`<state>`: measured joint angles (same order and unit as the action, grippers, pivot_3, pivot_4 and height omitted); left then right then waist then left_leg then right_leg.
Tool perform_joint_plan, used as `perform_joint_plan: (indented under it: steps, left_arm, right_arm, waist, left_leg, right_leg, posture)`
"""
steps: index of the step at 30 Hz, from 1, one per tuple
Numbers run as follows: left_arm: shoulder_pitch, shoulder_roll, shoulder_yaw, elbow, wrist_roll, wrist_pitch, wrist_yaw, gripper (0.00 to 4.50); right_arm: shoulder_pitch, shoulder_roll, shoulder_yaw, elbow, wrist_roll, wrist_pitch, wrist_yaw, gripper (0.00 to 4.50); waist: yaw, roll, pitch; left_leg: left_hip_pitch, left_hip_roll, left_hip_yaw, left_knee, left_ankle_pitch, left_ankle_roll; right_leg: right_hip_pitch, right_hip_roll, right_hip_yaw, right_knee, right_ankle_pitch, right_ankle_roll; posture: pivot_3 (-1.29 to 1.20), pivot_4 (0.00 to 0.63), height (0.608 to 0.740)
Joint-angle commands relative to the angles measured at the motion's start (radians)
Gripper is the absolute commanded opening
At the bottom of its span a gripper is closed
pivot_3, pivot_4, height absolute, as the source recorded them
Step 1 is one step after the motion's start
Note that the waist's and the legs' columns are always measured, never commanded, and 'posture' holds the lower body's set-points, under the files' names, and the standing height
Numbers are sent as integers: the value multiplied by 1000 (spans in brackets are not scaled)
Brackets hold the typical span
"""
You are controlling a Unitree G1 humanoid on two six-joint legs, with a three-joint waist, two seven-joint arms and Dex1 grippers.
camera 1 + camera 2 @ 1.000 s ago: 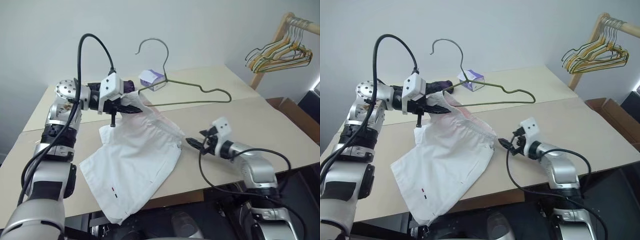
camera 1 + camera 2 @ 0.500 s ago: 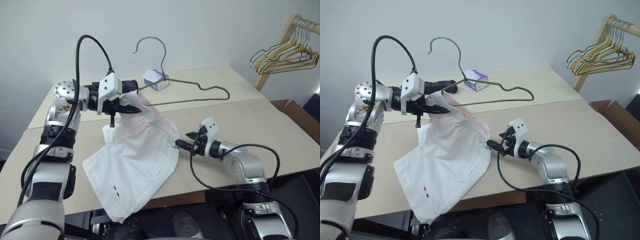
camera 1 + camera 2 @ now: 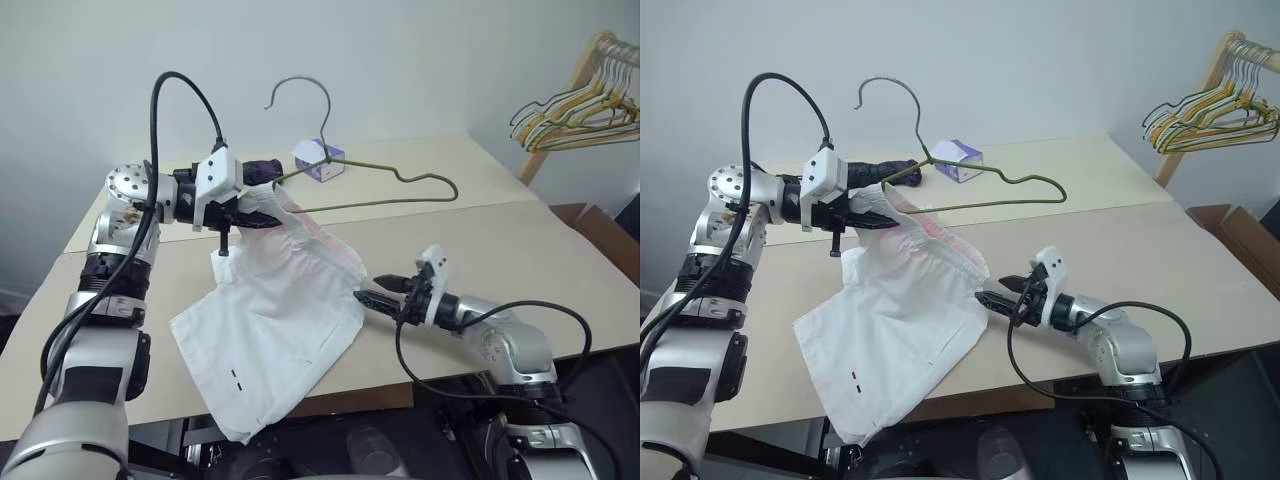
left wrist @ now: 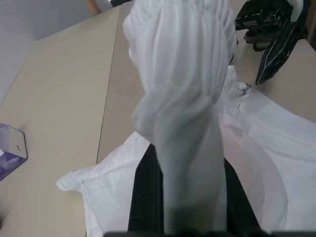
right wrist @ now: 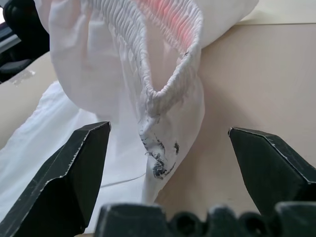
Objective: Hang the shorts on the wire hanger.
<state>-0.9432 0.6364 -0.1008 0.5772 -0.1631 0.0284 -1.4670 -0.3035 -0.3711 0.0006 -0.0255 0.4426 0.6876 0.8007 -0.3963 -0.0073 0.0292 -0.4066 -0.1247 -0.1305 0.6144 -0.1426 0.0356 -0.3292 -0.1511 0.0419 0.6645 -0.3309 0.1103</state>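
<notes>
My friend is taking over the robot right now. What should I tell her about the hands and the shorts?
Left gripper: shut on the shorts, holding the waistband up off the table.
Right gripper: open, at the shorts' low waistband corner, gripping nothing.
Wire hanger: raised at the left gripper, one arm inside the waistband.
Done: shorts lifted at one end, the rest lying on the table.
Left: pinch the free corner, pull the waistband over the hanger.
</notes>
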Motion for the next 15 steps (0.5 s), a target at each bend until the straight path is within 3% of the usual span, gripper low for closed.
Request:
perform_joint_plan:
  steps: [1,5,15]
  left_arm:
    - [-21,17,25,-28,-23,4,-4,0]
    - [-20,17,25,-31,-23,7,-3,0]
    - [52,39,33,-89,-29,36,10,0]
  right_arm:
    - [-53,17,25,-10,-4,3,-24,4465]
    - [-95,51,76,54,-77,-26,-100,3950]
    - [-90,95,-3,39,-17,-42,-130,575]
  waist:
    - [0,0,0]
    - [-2,0,0]
    - [4,0,0]
  left_leg:
    - [0,0,0,0,0,0]
    - [0,0,0,0,0,0]
    - [-1,0,0,0,0,0]
  right_leg:
    - [0,0,0,0,0,0]
    - [-1,0,0,0,0,0]
    - [-2,0,0,1,1,-2]
  posture:
    - [-323,0,740]
    - [-318,0,740]
    - [-322,0,740]
